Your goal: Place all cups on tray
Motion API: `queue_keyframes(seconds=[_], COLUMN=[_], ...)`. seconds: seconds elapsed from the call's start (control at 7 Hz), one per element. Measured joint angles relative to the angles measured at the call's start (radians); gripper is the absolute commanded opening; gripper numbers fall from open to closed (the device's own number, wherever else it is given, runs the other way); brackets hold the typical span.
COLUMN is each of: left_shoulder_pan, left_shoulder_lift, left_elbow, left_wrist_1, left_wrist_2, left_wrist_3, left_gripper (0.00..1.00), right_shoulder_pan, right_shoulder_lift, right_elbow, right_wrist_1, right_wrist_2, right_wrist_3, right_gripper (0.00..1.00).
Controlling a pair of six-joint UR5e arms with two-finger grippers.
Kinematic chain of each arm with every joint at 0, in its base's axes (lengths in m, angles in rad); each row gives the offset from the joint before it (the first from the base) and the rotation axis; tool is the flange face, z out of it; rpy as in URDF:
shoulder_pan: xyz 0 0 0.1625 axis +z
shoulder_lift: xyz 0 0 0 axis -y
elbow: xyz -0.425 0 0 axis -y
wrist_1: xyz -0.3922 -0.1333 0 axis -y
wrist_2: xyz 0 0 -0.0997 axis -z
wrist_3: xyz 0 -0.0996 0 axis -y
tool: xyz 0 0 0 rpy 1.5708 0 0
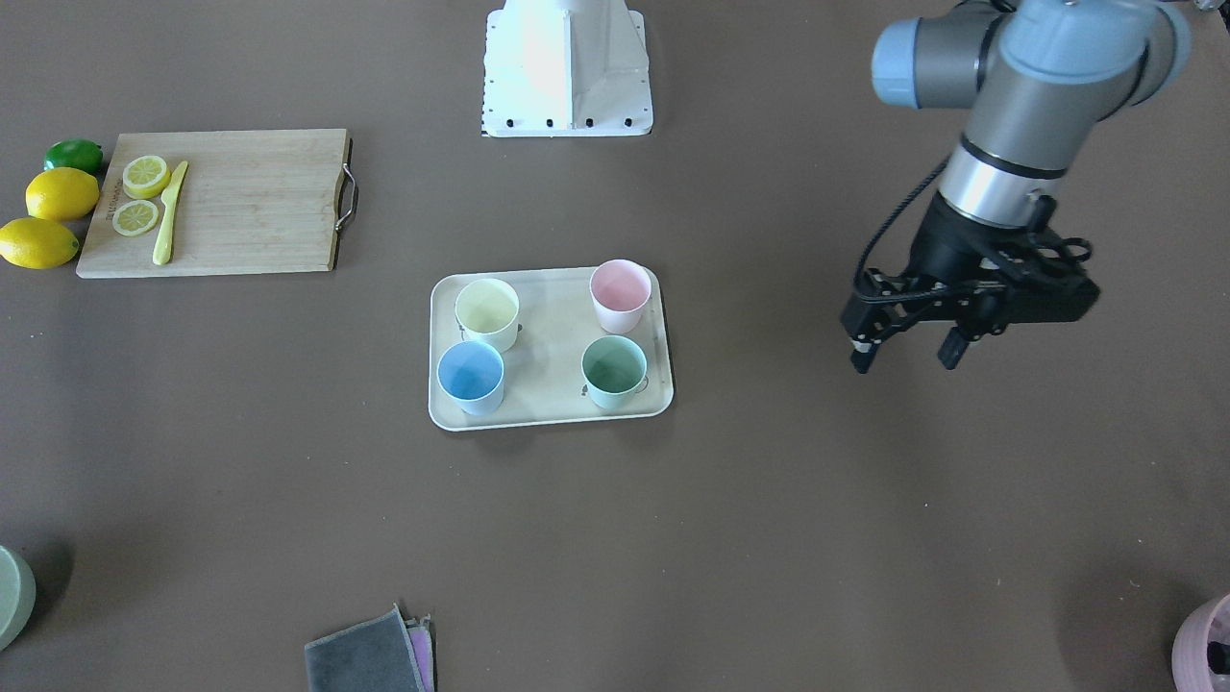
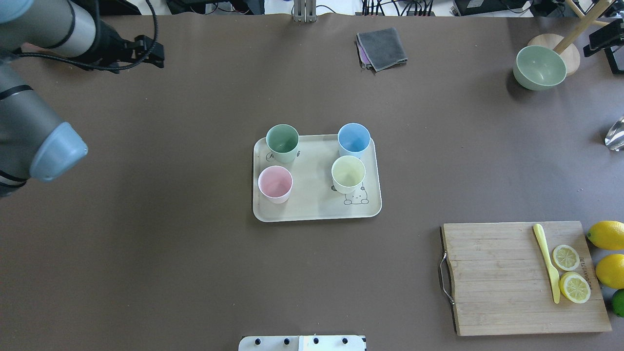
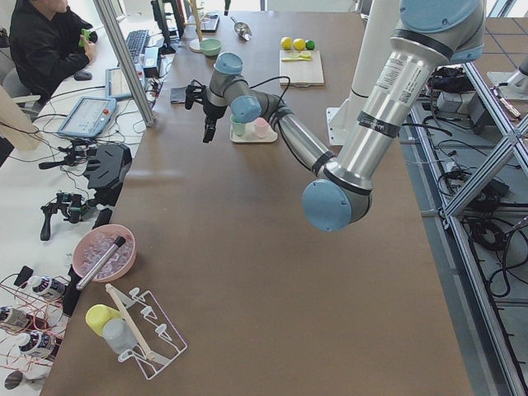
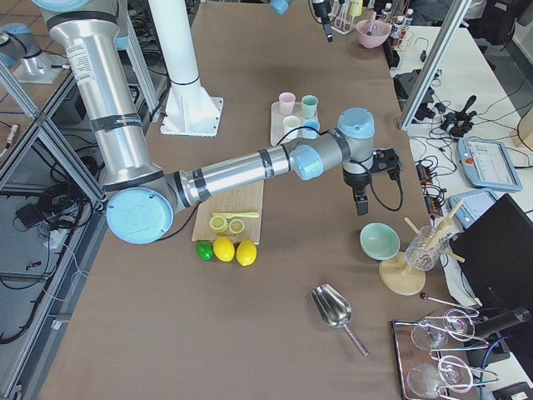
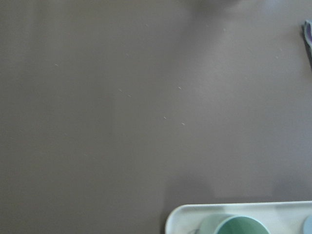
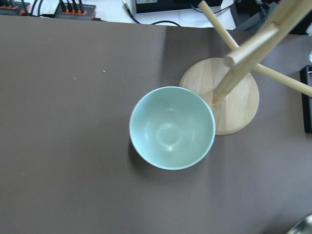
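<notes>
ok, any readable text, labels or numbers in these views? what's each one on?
No text reads clearly in any view.
tray: printed script beside the mint green cup, partly hidden, too small to read.
cutting board: small mark at the edge by the lemon slices, too small to read.
left arm: sticker, blurred.

The left arm (image 1: 1043,91) was a silver-grey tube with pale blue caps at its joints. Just above the matte black left pincer (image 1: 903,359) sat a polished wrist ring (image 1: 990,187), and a black cable (image 1: 889,235) looped up beside it. The white base (image 1: 567,77) bore dark screws (image 1: 549,122) along its edge.
</notes>
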State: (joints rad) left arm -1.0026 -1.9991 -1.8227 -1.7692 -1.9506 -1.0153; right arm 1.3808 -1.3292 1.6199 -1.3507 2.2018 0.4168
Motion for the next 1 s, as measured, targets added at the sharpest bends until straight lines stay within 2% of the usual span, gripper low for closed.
queue_keyframes(seconds=[0.29, 0.57, 0.86, 1.0], left_shoulder_pan=[-0.064, -0.145, -0.324, -0.413], left_shoulder_lift=[0.094, 0.216, 0.303, 0.320], left_elbow=[0.001, 0.004, 0.048, 0.079], left_wrist_1=[-0.008, -0.010, 0.028, 0.083], left_wrist_2=[-0.012, -0.040, -0.198, -0.273], left_wrist_3=[0.041, 0.109, 0.454, 0.606], left_gripper=[0.98, 0.98, 0.98, 0.98], right_shoulder_pan=[0.007, 0.015, 0.070, 0.095], right_shoulder_lift=[-0.071, -0.079, -0.086, -0.091], right_elbow=[-0.037, -0.089, -0.075, -0.038], right_wrist_1=[0.048, 0.050, -0.005, -0.087], right_wrist_2=[-0.007, 0.047, 0.123, 0.139], right_wrist_3=[-0.002, -0.004, -0.014, -0.046], right_gripper=[1.00, 1.00, 1.00, 1.00])
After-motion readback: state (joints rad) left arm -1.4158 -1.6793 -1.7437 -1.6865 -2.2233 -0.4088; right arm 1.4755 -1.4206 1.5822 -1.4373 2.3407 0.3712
